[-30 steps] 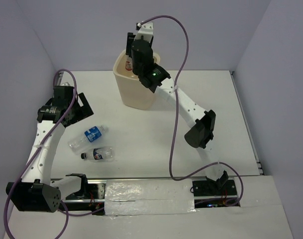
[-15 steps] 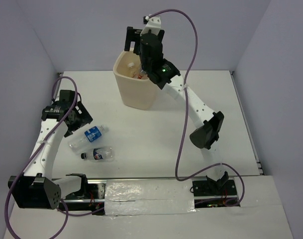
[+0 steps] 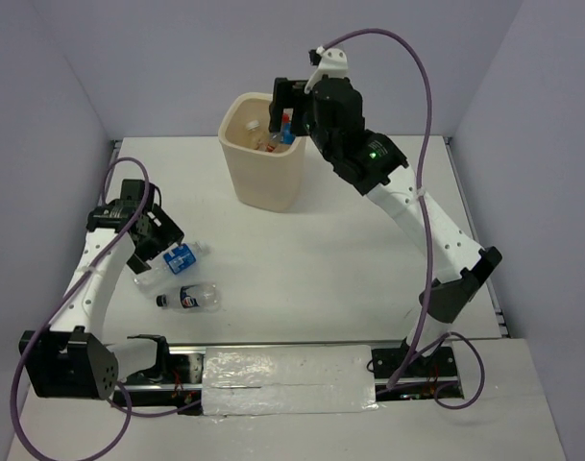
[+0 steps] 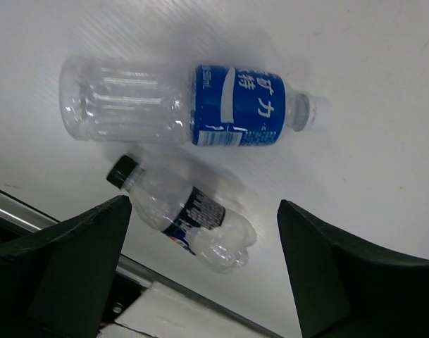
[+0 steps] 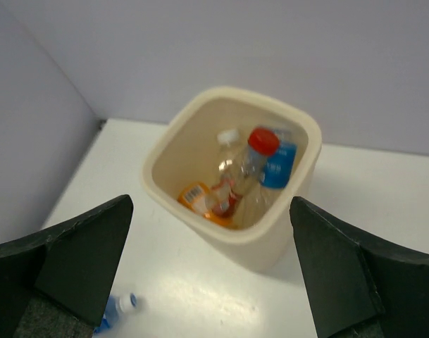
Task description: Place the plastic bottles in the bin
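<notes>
Writing on blue-labelled bottle (image 4: pixel 189 105): white Chinese characters

A white table (image 3: pixel 369 250), seen from above, walled by pale panels at the back and both sides. Three things rest on it. A tall cream-coloured bin (image 3: pixel 263 182) with rounded corners stands upright towards the far edge, a little left of the middle. Well apart from it, near the front left, two clear plastic bottles lie on their sides. The blue-labelled bottle (image 4: pixel 200 105) points its pale cap towards the far right. Just nearer than it, close but not touching, lies the smaller black-capped bottle (image 4: pixel 182 211), cap to the left.
</notes>
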`<move>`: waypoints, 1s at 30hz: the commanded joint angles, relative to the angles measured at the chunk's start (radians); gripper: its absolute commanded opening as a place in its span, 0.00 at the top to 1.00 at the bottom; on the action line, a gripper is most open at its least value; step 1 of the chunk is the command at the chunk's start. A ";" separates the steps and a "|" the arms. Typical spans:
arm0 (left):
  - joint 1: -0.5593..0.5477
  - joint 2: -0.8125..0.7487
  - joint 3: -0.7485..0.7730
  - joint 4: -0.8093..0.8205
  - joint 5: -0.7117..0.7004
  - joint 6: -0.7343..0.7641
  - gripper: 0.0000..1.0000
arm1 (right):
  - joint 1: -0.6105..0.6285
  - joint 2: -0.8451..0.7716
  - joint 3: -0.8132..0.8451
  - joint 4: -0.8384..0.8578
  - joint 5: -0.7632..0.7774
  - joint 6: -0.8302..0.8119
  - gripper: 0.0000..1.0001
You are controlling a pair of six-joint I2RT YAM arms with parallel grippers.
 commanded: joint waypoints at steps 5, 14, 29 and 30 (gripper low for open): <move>0.003 -0.151 -0.093 -0.116 0.137 -0.259 0.01 | 0.007 -0.142 -0.196 -0.072 -0.084 0.047 0.00; 0.003 -0.180 -0.324 -0.083 0.262 -0.506 0.01 | 0.010 -0.186 -0.270 -0.122 -0.098 0.062 0.00; 0.001 -0.130 -0.435 0.142 0.282 -0.603 0.01 | 0.008 -0.228 -0.363 -0.153 -0.128 0.072 0.00; 0.003 -0.133 -0.444 0.145 0.286 -0.604 0.01 | 0.008 -0.228 -0.369 -0.154 -0.128 0.072 0.00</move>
